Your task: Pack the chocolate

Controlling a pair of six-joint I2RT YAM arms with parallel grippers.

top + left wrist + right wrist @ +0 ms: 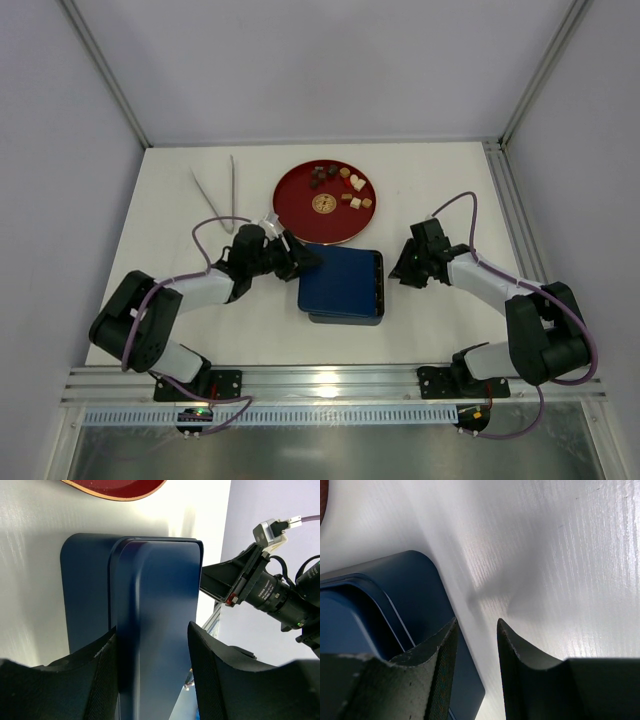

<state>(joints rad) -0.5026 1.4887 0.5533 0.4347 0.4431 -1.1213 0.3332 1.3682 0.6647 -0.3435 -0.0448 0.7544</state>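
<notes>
The chocolate (340, 185), small dark brown, tan and cream pieces, lies on the far side of a red plate (290, 200). In front of the plate sits a navy blue box with its lid (338, 280) shifted left, leaving a dark strip (379, 278) showing along the right side. My left gripper (303, 258) is at the lid's far left corner. In the left wrist view the lid (155, 605) runs between the fingers of the gripper (152, 630), with a gap at the right finger. My right gripper (400, 268) is beside the box's right edge, open (477, 621) over bare table.
White tongs (215, 195) lie on the table at the far left. The box's lower part (85, 595) shows right of the lid. The right arm (260, 587) is just right of the box. A metal rail (330, 385) runs along the near edge.
</notes>
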